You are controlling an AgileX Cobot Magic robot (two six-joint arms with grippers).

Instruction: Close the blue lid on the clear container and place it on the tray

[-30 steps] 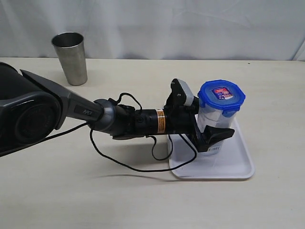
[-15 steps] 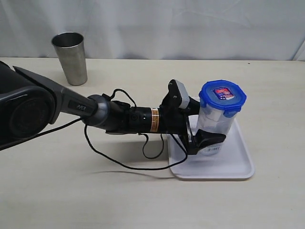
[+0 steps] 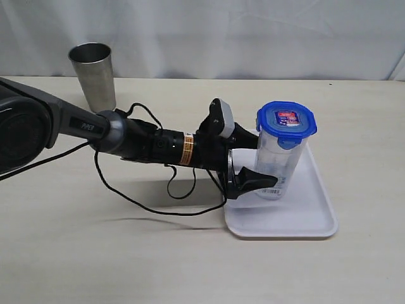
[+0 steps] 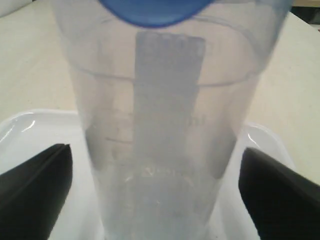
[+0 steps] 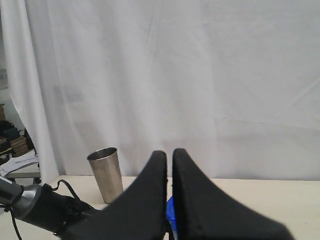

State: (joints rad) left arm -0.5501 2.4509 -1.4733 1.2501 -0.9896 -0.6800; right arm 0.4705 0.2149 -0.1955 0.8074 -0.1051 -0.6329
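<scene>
The clear container (image 3: 278, 161) stands on the white tray (image 3: 304, 218) with the blue lid (image 3: 286, 120) on top of it. My left gripper (image 3: 264, 159) reaches in from the left at the container's lower half and is open. In the left wrist view the container (image 4: 165, 125) fills the middle, and both black fingers (image 4: 35, 185) stand off its sides with white tray (image 4: 20, 130) showing in the gaps. The lid's edge (image 4: 155, 10) is at the top of that view. My right gripper (image 5: 169, 152) is shut on nothing, high above the table, with a bit of the blue lid (image 5: 170, 212) below it.
A grey steel tumbler (image 3: 93, 76) stands at the back left of the table; the right wrist view has the tumbler (image 5: 106, 172) in front of a white curtain. The left arm's black cable (image 3: 158, 202) loops over the table beside the tray.
The left arm has drawn back to the left, jaws still wide. The container's top has shifted a little left and it now stands straighter on the tray.
</scene>
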